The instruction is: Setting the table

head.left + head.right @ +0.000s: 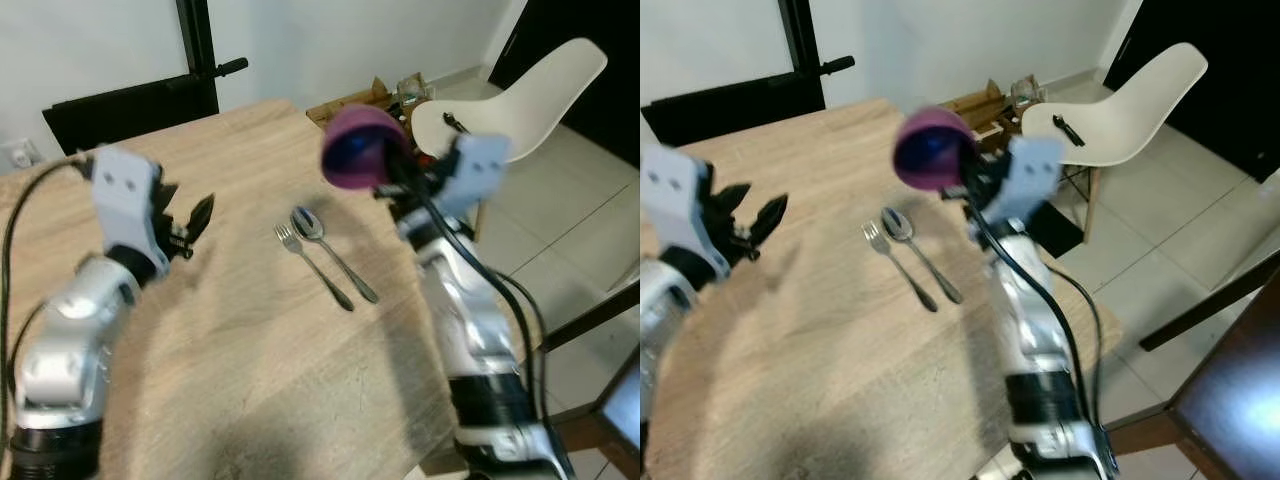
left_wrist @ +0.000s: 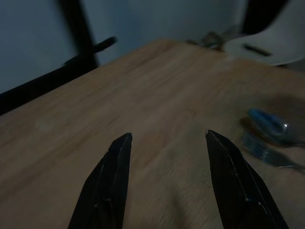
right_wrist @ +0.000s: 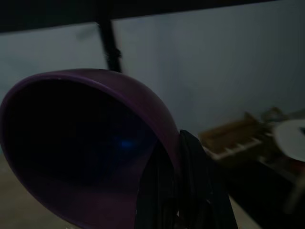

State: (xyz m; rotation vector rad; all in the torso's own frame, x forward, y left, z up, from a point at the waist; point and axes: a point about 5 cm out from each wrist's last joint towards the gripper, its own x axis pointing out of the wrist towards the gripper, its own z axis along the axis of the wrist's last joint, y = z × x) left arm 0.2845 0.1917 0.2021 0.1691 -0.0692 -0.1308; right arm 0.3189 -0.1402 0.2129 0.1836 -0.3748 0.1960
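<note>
The right claw (image 1: 395, 165) pinches the rim of a purple bowl (image 1: 358, 148) and holds it up in the air, tipped on its side, above the wooden desk (image 1: 250, 330). A fork (image 1: 311, 263) and a spoon (image 1: 330, 248) lie side by side on the desk below it. The left claw (image 1: 190, 225) hangs over the desk with its fingers (image 2: 112, 181) spread apart, holding nothing. A white chair (image 1: 520, 100) stands past the desk.
</note>
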